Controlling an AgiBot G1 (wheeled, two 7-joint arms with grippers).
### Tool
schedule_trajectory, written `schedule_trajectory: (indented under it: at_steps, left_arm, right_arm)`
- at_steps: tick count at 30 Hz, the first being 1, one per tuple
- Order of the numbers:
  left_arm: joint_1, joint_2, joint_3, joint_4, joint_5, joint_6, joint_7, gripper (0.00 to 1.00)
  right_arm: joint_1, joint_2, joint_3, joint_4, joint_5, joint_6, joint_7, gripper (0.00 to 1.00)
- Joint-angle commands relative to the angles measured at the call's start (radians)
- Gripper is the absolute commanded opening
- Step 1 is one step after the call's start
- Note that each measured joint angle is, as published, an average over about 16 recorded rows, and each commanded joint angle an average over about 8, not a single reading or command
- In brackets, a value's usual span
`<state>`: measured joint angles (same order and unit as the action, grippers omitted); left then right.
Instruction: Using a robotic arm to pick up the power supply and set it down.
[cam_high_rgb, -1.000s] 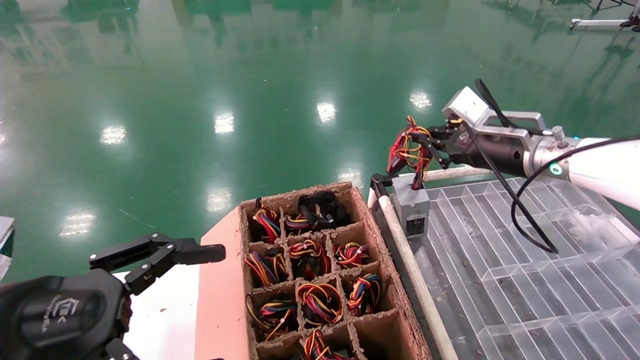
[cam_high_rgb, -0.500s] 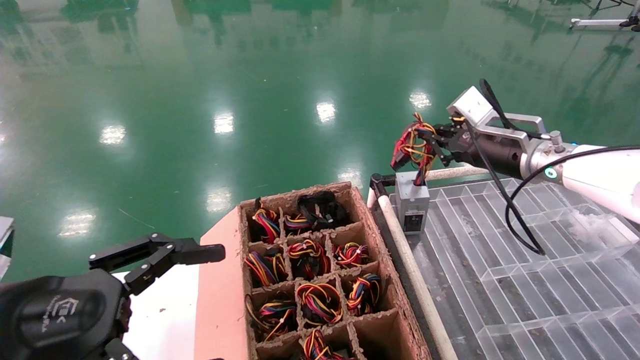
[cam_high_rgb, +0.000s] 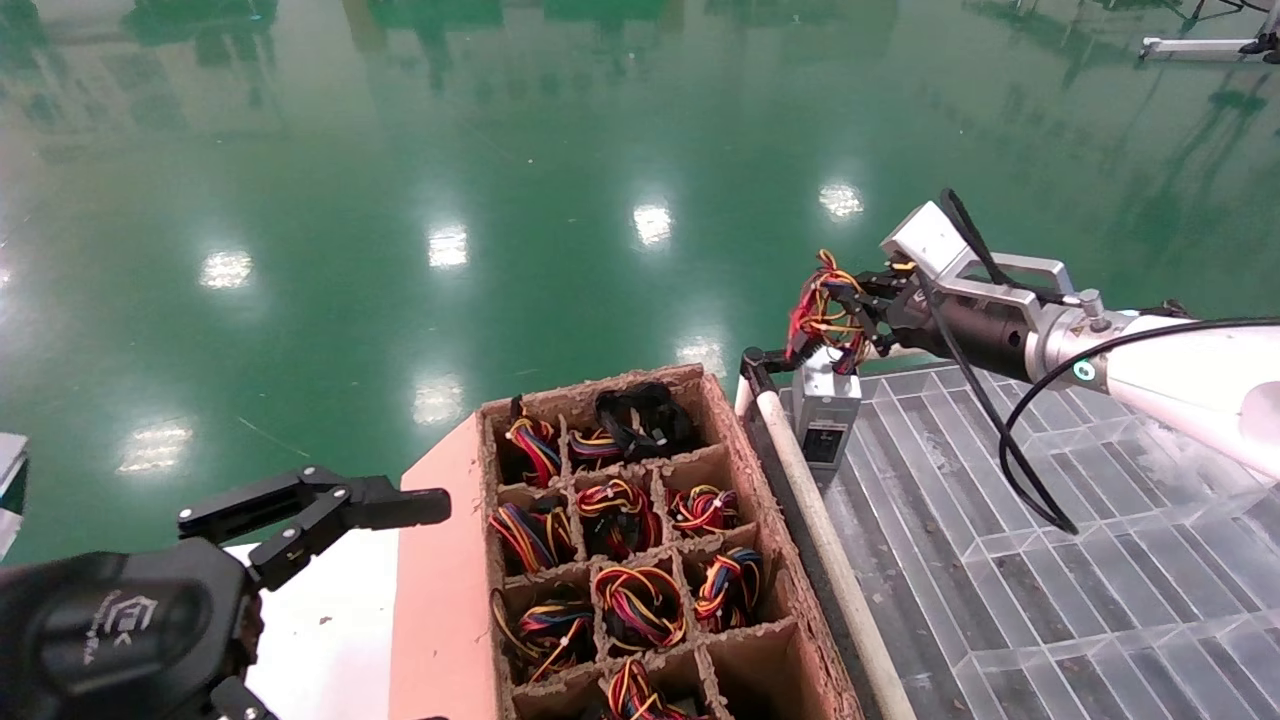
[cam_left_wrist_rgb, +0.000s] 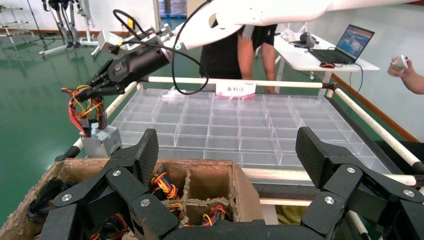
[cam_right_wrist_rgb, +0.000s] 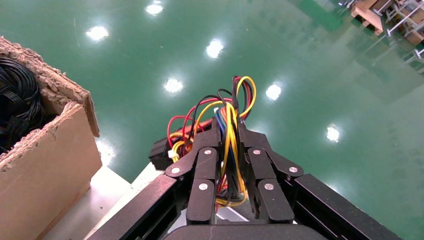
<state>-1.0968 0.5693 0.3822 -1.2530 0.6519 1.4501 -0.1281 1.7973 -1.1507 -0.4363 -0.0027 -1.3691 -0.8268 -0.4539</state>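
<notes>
The brown cardboard divided box (cam_high_rgb: 640, 540) holds coloured wire coils (cam_high_rgb: 640, 600). At two o'clock, the right black pincer (cam_high_rgb: 862, 312) clamps the wires of the small grey metal power supply (cam_high_rgb: 827, 410) on the clear gridded tray (cam_high_rgb: 1000, 560). The left black pincer (cam_high_rgb: 330, 510) gapes apart above the glossy green floor (cam_high_rgb: 400, 200).

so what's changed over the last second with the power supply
The right gripper, shut on the wire bundle, has come down, lowering the power supply onto the corner of the clear grid tray; whether it rests there is unclear. The left gripper stayed open and parked beside the cardboard divider box, whose wire coils are unmoved.
</notes>
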Motion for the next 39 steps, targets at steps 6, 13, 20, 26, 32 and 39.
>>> schedule_trajectory:
  at_steps: [6,13,20,26,32,39]
  left_arm:
    - [0.0,0.0,0.0,0.0,0.0,0.0,0.0,1.0]
    - [0.0,0.0,0.0,0.0,0.0,0.0,0.0,1.0]
    - [0.0,0.0,0.0,0.0,0.0,0.0,0.0,1.0]
    - [0.0,0.0,0.0,0.0,0.0,0.0,0.0,1.0]
    - [0.0,0.0,0.0,0.0,0.0,0.0,0.0,1.0]
    - [0.0,0.0,0.0,0.0,0.0,0.0,0.0,1.0]
  right_arm:
    - [0.001,0.0,-0.001,0.0,-0.001,-0.001,0.0,1.0]
    - [0.004,0.001,-0.001,-0.001,-0.003,-0.002,0.001,1.0]
    - [0.013,0.003,0.002,-0.004,0.003,-0.023,0.015,1.0]
    - [0.026,0.018,0.024,-0.02,0.035,-0.107,0.078,1.0]
    - [-0.015,0.053,0.043,0.042,0.086,-0.173,0.137,1.0]
    - [-0.105,0.116,0.058,0.201,0.157,-0.237,0.202,1.0]
